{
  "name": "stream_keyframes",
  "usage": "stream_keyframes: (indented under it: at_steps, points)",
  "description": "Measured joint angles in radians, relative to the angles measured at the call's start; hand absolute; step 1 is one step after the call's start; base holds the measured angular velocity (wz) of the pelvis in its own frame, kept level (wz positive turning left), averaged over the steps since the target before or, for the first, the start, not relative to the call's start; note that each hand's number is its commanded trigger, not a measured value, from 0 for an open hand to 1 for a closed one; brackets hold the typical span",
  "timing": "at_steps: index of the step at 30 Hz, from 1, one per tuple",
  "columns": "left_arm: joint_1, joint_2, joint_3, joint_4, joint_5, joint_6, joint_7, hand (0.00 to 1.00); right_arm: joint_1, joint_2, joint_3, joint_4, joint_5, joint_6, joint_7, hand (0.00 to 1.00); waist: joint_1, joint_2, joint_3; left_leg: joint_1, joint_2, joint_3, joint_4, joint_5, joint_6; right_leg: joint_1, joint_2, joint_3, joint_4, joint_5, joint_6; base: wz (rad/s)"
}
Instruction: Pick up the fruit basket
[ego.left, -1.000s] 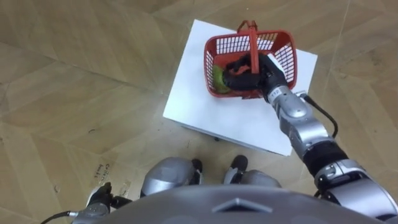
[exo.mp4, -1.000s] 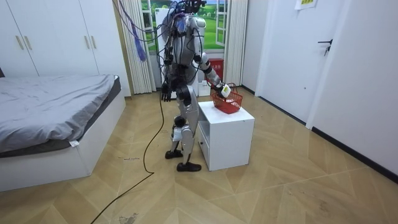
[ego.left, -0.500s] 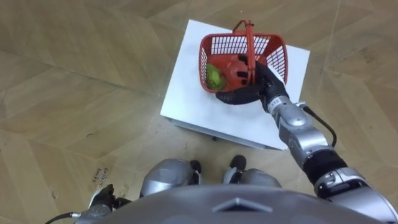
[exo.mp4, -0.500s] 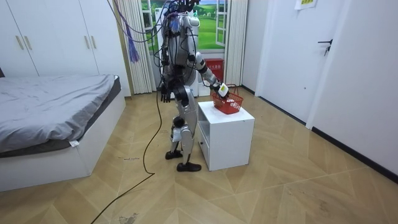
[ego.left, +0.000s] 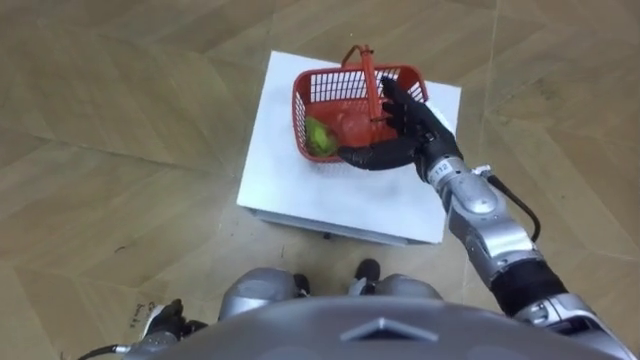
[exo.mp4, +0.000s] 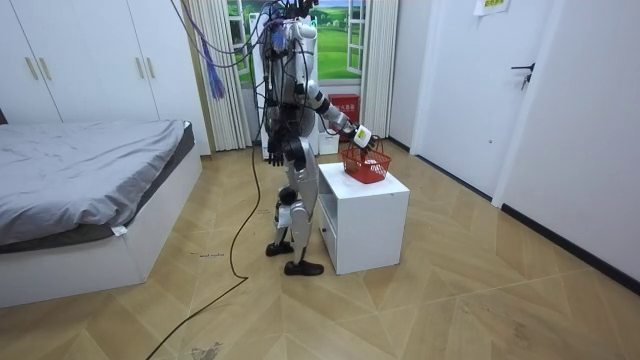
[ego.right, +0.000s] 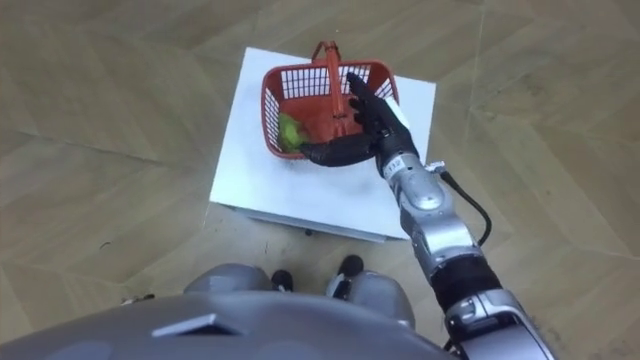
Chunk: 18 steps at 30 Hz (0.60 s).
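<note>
On the white cabinet (ego.left: 290, 180) sits the red fruit basket (ego.left: 328, 86), handle upright; right hand (ego.left: 410, 125) spread open just beside that handle, probably lining up to hook it. Left hand (exo.mp4: 272, 155) hangs at hip, state unclear

Eye views look down, room view from afar, sharing the cabinet (ego.left: 280, 170).

Bright, even indoor light with soft, faint shadows.

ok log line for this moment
fruit basket: on white cabinet, not lifted | right hand: open, at its handle | left hand: down at side
</note>
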Motion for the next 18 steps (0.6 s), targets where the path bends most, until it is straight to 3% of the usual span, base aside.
stream_keyframes:
  at_steps: [7,12,18]
  points:
    - [0.001,-0.001,0.055,-0.001,0.000,-0.004,0.010,0.00,0.053,-0.010,-0.006,-0.097,-0.085,0.002,0.000,0.00,-0.005,0.006,0.0024,0.047,0.008,0.045,-0.030,0.001,-0.001,0.026,0.011,0.054,-0.014,0.002,0.003,-0.19]
    - [0.002,-0.001,0.073,-0.014,-0.001,-0.012,0.018,0.00,0.053,-0.013,-0.029,-0.183,-0.090,0.001,-0.005,0.00,-0.024,-0.005,-0.0042,0.069,0.012,0.073,-0.038,0.001,-0.002,0.031,0.019,0.082,-0.014,0.002,0.003,-0.13]
    - [0.007,-0.007,0.074,-0.035,-0.012,-0.012,0.044,0.00,0.097,-0.014,-0.094,-0.249,-0.114,0.000,-0.070,0.00,-0.055,-0.007,-0.0052,0.108,0.013,0.098,-0.057,0.002,-0.004,0.051,0.026,0.108,-0.014,0.003,0.003,-0.13]
